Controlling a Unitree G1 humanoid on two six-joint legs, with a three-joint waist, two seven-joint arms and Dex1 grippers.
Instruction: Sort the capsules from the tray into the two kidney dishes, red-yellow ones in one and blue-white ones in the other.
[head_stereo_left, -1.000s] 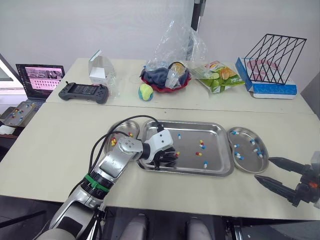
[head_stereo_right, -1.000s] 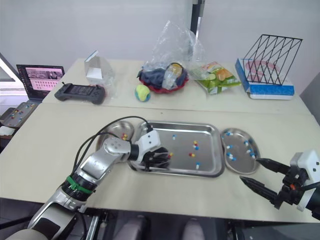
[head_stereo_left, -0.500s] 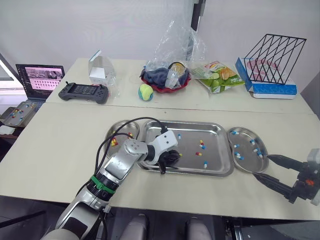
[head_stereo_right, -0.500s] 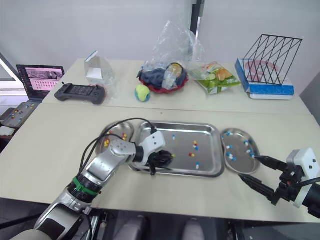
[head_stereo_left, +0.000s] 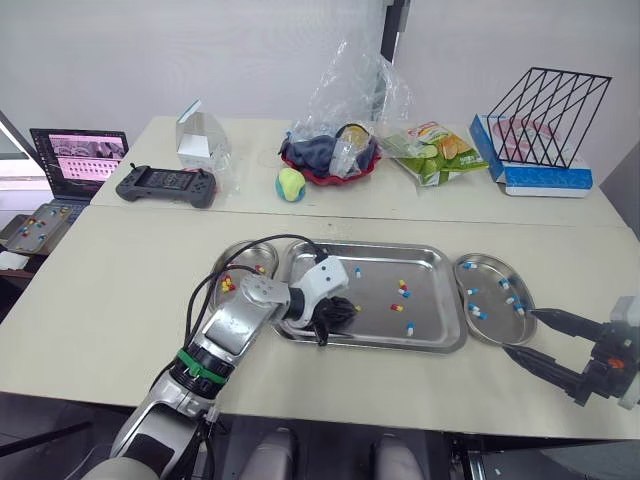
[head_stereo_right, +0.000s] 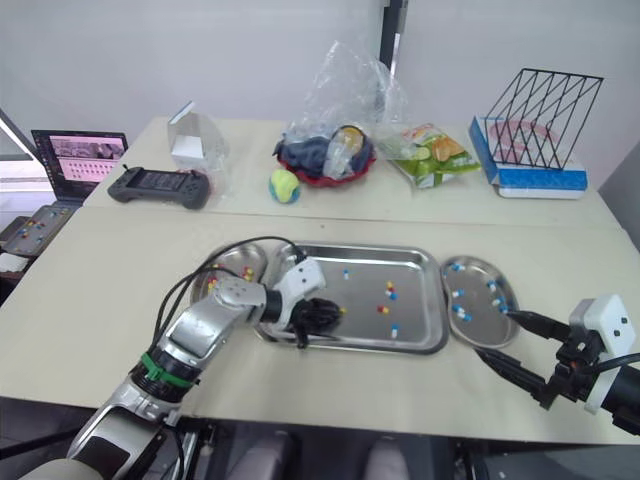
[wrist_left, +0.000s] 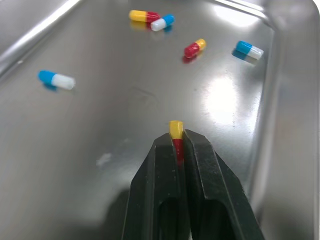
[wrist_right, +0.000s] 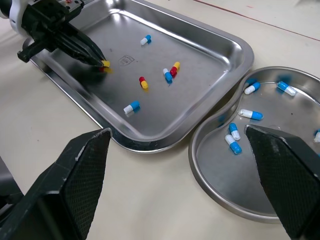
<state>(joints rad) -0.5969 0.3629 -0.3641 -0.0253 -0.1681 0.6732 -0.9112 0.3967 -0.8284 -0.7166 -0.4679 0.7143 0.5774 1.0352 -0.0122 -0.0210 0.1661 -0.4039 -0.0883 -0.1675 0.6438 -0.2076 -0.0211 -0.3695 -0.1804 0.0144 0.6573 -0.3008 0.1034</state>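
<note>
The left gripper (wrist_left: 176, 137) has its jaws clamped on a red-yellow capsule (wrist_left: 175, 131), over the tray (head_stereo_left: 430, 341) near its left edge. Loose capsules (head_stereo_left: 402, 291) lie around the tray's middle. The right gripper (head_stereo_left: 518, 332), jaws wide apart, hangs near the table's front right corner, just beside the blue-white dish (head_stereo_left: 494, 340).

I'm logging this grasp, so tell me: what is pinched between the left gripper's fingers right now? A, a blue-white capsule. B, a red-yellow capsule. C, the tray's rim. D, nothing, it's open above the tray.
B: in the left wrist view the left gripper is shut on a red-yellow capsule, whose yellow end pokes out past the fingertips over the tray.
</note>
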